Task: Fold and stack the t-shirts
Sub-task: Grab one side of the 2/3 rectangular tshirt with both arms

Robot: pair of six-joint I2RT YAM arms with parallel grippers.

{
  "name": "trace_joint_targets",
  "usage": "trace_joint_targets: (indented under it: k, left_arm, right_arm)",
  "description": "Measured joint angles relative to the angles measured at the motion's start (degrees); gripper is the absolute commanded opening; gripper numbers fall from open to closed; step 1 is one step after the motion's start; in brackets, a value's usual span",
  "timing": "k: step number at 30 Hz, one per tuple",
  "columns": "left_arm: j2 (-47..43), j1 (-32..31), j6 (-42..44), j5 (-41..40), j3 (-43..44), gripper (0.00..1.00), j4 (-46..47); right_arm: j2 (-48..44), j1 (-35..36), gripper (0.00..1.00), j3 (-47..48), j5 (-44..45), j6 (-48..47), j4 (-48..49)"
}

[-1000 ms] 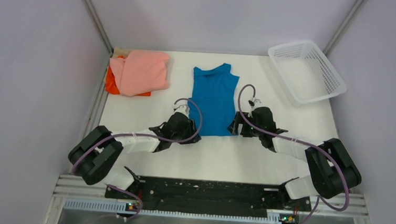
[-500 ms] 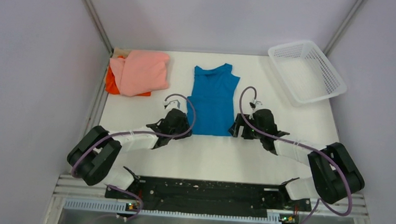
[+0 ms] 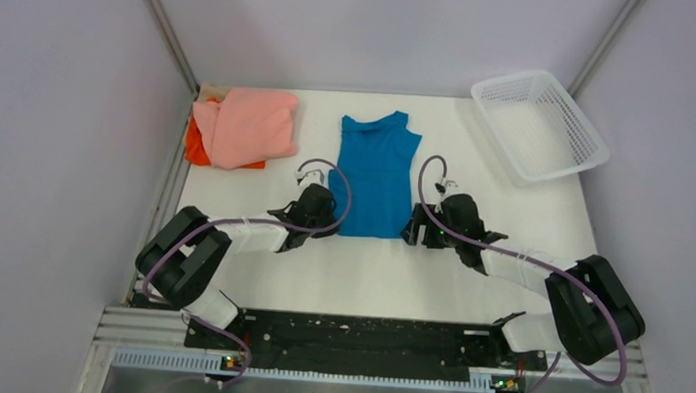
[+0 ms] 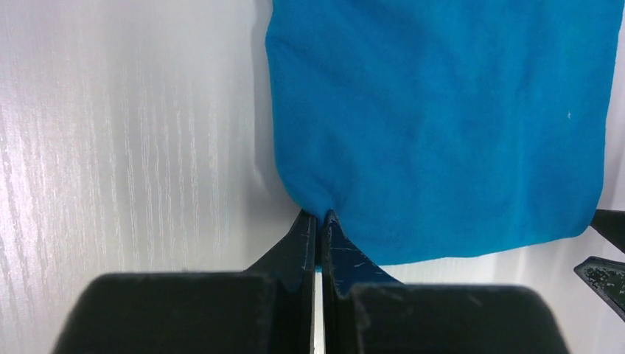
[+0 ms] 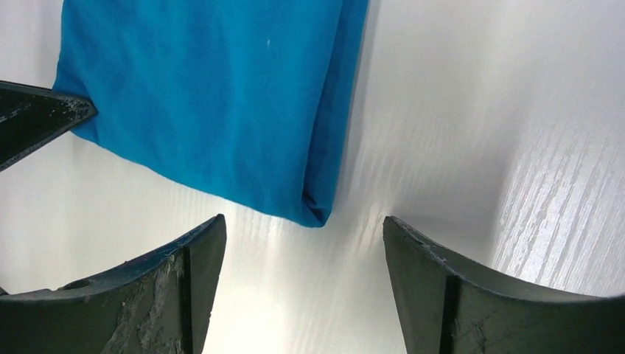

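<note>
The bright blue t-shirt (image 3: 375, 175) lies flat on the counter (image 3: 394, 274), its sides turned in so that it makes a long narrow panel with the collar at the far end. The left hand (image 4: 319, 215) sits at the shirt's near left corner, fingers pressed together, with the hem puckered at their tips and a sliver of blue between them. It looks clamped on the cloth. The right hand (image 5: 304, 218) is spread wide at the near right corner, a finger on either side of the doubled edge, not gripping it. Both sit at the hem, likely to lift it toward the collar. Left of the shirt's far end the salmon-pink shirt (image 3: 247, 127) rests on the orange one (image 3: 196, 147); right of it stands a white mesh basket (image 3: 539, 125).
</note>
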Motion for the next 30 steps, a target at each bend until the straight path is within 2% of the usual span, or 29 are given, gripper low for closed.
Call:
trace_joint_targets:
  k: [7, 8, 15, 17, 18, 30]
  left_arm:
    - [-1.3, 0.0, -0.2, 0.2, -1.5, 0.00, 0.4]
    - [-1.3, 0.0, -0.2, 0.3, -1.5, 0.00, 0.4]
    - [-1.3, 0.0, -0.2, 1.1, -1.5, 0.00, 0.5]
    - [-1.3, 0.0, -0.2, 1.1, -1.5, 0.00, 0.5]
    - [-1.3, 0.0, -0.2, 1.1, -1.5, 0.00, 0.5]
    - [-4.9, -0.2, 0.1, 1.6, -4.2, 0.00, -0.9]
  right_arm:
    - [-3.0, 2.7, 0.73, -1.6, 3.0, 1.6, -2.6]
    - [-3.0, 3.0, 0.69, -1.7, 3.4, 1.8, -2.6]
    - [1.1, 4.7, 0.23, -0.3, 4.2, 1.7, -0.9]
    - [2.0, 5.0, 0.16, 0.0, 4.1, 1.7, -0.5]
    - [2.0, 5.2, 0.01, 0.0, 4.2, 1.8, -0.7]
    - [0.2, 5.6, 0.00, -1.5, 4.5, 1.7, -0.1]
